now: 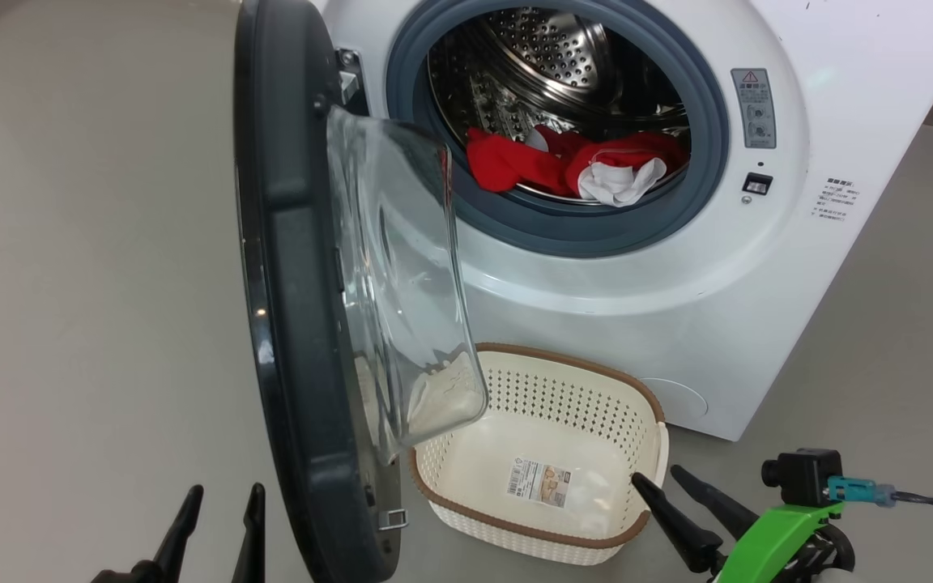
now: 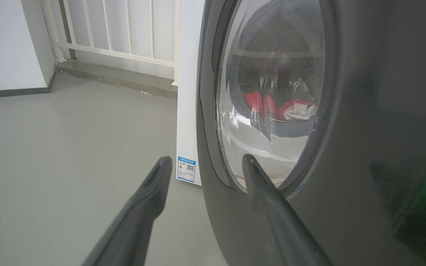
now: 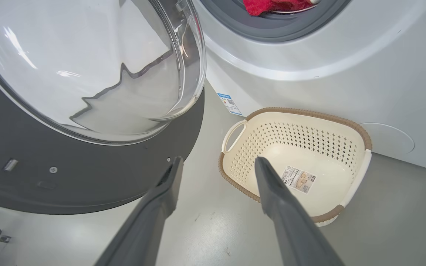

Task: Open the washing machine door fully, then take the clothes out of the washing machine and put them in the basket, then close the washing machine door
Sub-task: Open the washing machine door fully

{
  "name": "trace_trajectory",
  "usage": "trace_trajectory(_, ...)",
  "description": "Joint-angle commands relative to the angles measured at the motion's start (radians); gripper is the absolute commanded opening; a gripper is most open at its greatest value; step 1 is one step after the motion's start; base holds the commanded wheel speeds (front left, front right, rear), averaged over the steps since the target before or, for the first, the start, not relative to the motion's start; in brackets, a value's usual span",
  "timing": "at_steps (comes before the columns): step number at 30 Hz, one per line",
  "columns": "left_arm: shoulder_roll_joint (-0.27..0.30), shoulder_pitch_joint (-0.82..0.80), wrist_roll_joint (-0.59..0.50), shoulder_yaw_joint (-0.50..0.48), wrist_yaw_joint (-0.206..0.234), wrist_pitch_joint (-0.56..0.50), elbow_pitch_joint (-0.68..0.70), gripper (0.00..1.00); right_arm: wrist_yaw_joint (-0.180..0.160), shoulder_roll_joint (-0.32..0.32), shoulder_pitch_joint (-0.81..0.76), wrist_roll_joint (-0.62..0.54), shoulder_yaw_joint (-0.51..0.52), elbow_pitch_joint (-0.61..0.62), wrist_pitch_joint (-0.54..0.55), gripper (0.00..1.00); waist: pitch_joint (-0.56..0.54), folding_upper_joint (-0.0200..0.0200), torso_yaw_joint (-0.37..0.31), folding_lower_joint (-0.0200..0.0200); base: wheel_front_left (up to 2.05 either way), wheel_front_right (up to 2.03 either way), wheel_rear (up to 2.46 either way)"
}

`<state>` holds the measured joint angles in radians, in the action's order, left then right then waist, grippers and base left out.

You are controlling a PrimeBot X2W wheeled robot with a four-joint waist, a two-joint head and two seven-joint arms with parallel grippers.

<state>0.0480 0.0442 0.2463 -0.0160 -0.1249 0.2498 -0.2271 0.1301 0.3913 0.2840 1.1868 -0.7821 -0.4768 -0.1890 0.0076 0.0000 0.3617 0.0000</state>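
Note:
The washing machine door [image 1: 288, 267] stands swung out edge-on, its glass bowl [image 1: 402, 283] facing the white washing machine [image 1: 636, 300]. Red and white clothes [image 1: 576, 166] lie at the front of the steel drum; through the door glass the clothes [image 2: 279, 107] show in the left wrist view, and the clothes [image 3: 272, 5] peek in at the top of the right wrist view. The cream basket [image 1: 649, 405] sits on the floor before the machine, nothing in it but its label. My left gripper [image 1: 223, 502] is open just outside the door [image 2: 364, 147]. My right gripper [image 1: 665, 478] is open beside the basket [image 3: 357, 133].
Grey floor [image 1: 86, 243] spreads wide to the left of the door. A white railing [image 2: 117, 37] and a wall stand beyond the machine's side. A small black camera on a green bracket [image 1: 798, 494] with a cable sits at the lower right.

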Motion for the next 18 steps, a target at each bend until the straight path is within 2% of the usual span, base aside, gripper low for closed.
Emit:
trace_trajectory(1, 0.008, -0.015, -0.006, -0.038, -0.006, 0.012, 0.019, 1.0, 0.001, 0.022, 0.016, -0.013, -0.015, 0.006, -0.03, 1.0, 0.0, 0.0, 0.0, 0.0, 0.0, 0.0, 0.0)
trace_trajectory(7, 0.007, -0.017, -0.003, -0.042, -0.006, 0.012, 0.019, 1.0, 0.001, 0.026, 0.039, -0.115, 0.002, -0.037, -0.071, 1.0, 0.008, 0.0, -0.005, 0.0, 0.0, 0.0, 0.0)
trace_trajectory(18, 0.005, -0.027, 0.001, -0.044, -0.006, 0.012, 0.018, 1.0, 0.001, -0.064, -0.065, -0.49, 0.324, 0.055, -0.073, 1.0, 0.023, 0.0, -0.007, 0.0, 0.0, 0.0, 0.0)
